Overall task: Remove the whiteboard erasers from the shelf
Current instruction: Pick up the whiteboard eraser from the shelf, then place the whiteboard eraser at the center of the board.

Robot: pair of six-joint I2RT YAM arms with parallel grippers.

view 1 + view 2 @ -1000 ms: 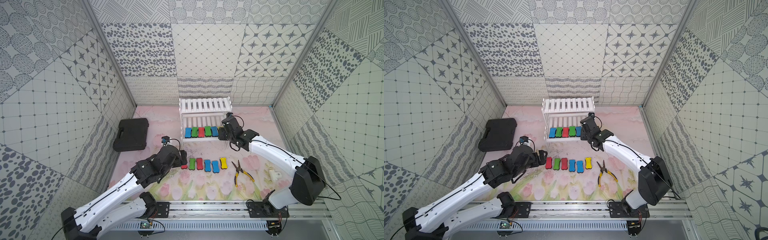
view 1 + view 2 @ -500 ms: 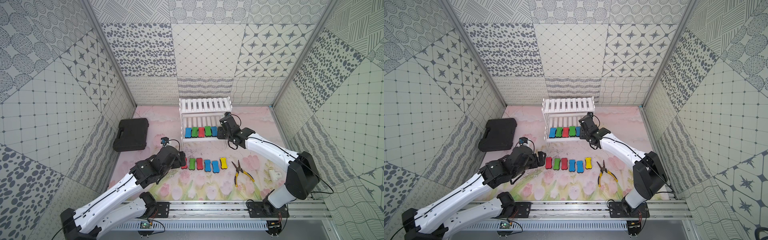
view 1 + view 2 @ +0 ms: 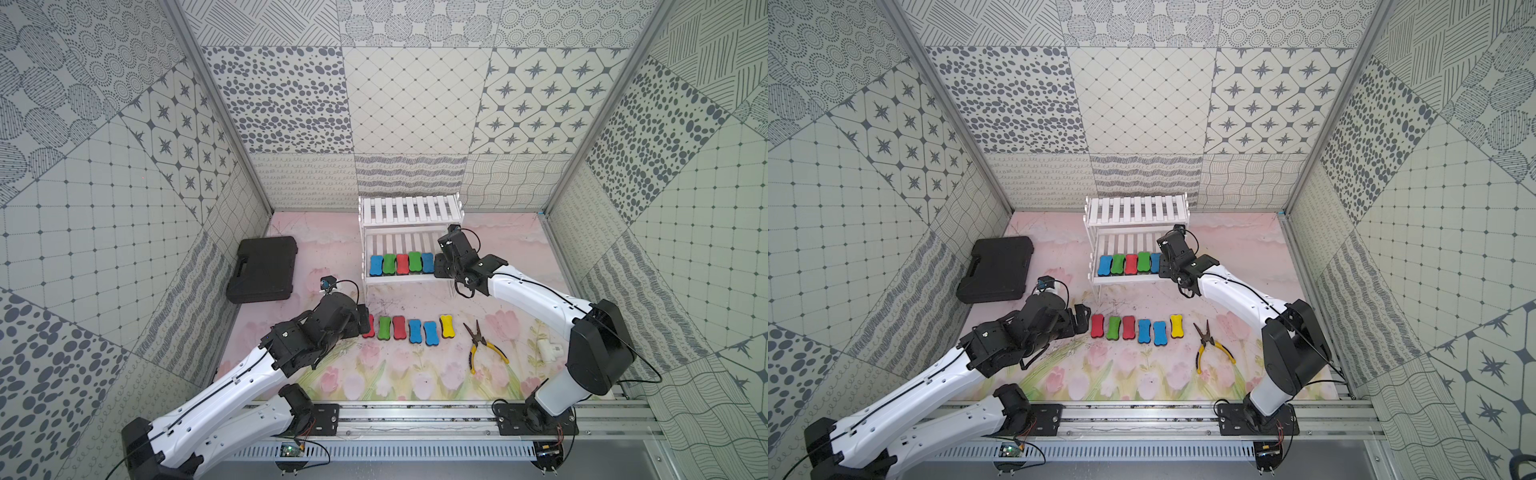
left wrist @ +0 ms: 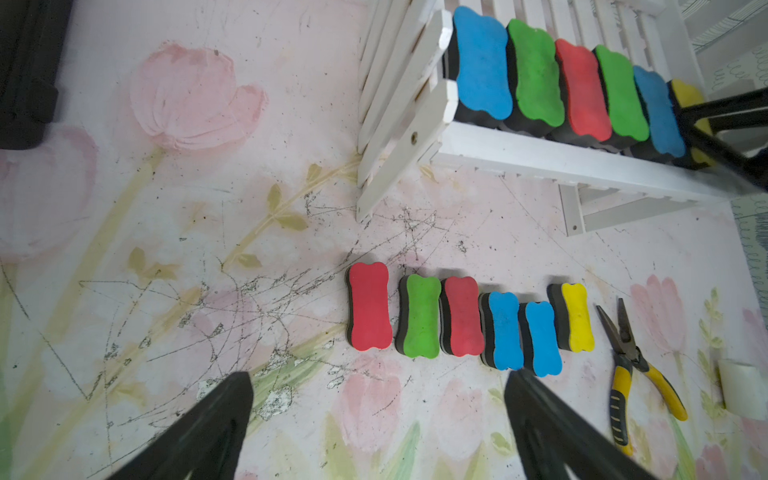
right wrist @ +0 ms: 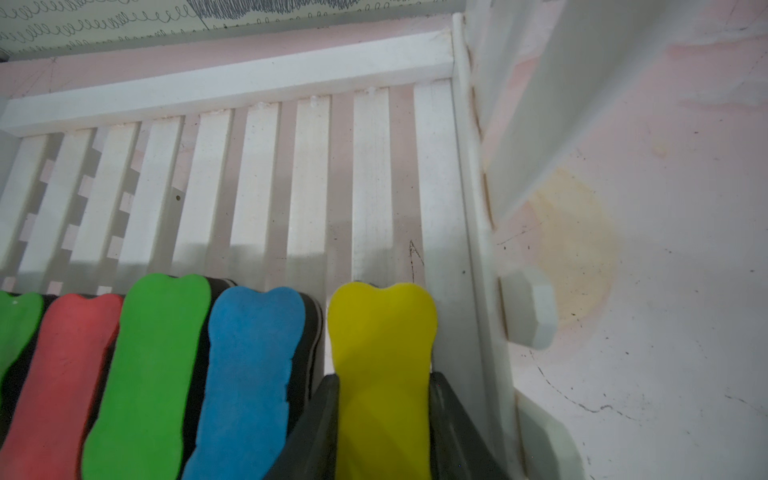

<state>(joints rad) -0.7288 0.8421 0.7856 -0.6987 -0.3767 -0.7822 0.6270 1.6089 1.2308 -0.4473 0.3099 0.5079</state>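
Note:
The white shelf point(image 3: 411, 210) stands at the back, its upper tier bare. On its lower tier point(image 5: 307, 174) sit blue point(image 3: 376, 265), green, red point(image 3: 401, 264), green and blue erasers in a row. A yellow eraser point(image 5: 382, 332) ends that row by the side rail, with my right gripper point(image 5: 384, 382) shut on it; both fingers press its sides. In both top views the gripper hides it. Several more erasers point(image 3: 407, 329) lie in a line on the mat. My left gripper point(image 4: 380, 378) hovers open and holds nothing, beside the red eraser point(image 3: 1097, 325) at that line's end.
Yellow-handled pliers point(image 3: 482, 347) lie on the mat right of the eraser line. A black case point(image 3: 264, 268) sits at the left near the wall. A small white object point(image 3: 550, 349) rests by the right arm's base. The shelf's picket rail point(image 5: 528, 307) stands close beside the right gripper.
My right gripper has reached in at the row's end on the lower tier and closed on the yellow eraser. The left arm has barely moved.

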